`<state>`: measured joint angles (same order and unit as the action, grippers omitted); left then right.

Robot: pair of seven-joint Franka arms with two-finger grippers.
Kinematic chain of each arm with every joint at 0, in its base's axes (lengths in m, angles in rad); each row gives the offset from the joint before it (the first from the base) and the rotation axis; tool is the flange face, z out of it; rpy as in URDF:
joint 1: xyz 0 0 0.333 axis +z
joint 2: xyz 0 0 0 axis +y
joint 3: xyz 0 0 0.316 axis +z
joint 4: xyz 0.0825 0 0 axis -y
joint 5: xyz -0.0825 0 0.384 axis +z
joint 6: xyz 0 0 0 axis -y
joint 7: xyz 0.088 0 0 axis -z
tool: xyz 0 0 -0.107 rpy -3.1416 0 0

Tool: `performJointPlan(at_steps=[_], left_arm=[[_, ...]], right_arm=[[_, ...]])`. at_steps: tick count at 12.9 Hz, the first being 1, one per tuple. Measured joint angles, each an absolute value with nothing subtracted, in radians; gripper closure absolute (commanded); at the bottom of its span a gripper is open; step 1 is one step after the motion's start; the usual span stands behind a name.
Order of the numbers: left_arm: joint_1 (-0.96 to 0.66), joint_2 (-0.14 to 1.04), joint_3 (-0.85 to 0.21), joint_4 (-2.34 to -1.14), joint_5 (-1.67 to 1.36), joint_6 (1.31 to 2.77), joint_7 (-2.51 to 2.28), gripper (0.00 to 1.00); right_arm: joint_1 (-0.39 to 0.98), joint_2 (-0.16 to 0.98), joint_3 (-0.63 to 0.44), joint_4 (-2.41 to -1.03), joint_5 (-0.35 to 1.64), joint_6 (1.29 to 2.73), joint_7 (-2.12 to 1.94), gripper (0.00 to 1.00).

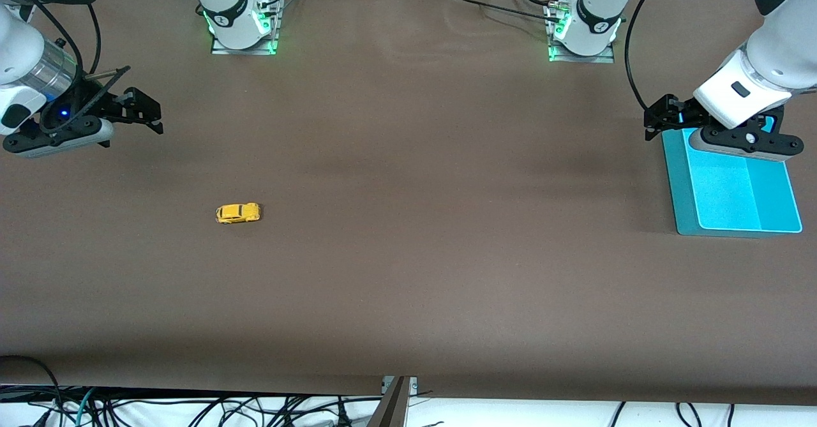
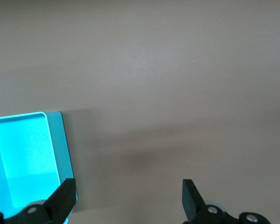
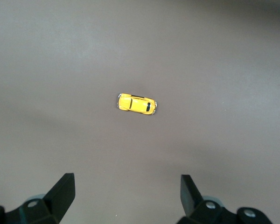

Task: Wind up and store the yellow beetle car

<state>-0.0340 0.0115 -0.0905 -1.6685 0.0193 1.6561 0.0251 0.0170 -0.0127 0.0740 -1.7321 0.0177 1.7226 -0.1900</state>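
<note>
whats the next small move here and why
Probably bring the right gripper down over the yellow beetle car: its fingers are open and empty, and the car sits untouched on the table toward that arm's end. The left gripper waits open over the edge of the blue tray.

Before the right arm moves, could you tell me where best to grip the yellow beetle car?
Probably across its two long flanks, from straight above: the yellow beetle car sits upright on its wheels, alone on the table, with its rounded roof facing up.
</note>
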Motion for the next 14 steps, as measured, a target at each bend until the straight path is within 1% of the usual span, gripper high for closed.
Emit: performJointPlan(at_steps=[14], left_arm=[[-0.034,0.012,-0.091,-1.668,0.019,1.656,0.025,0.00]], right_arm=[[0.018,-0.013,0.070,-1.714,0.018,1.694,-0.189,0.00]])
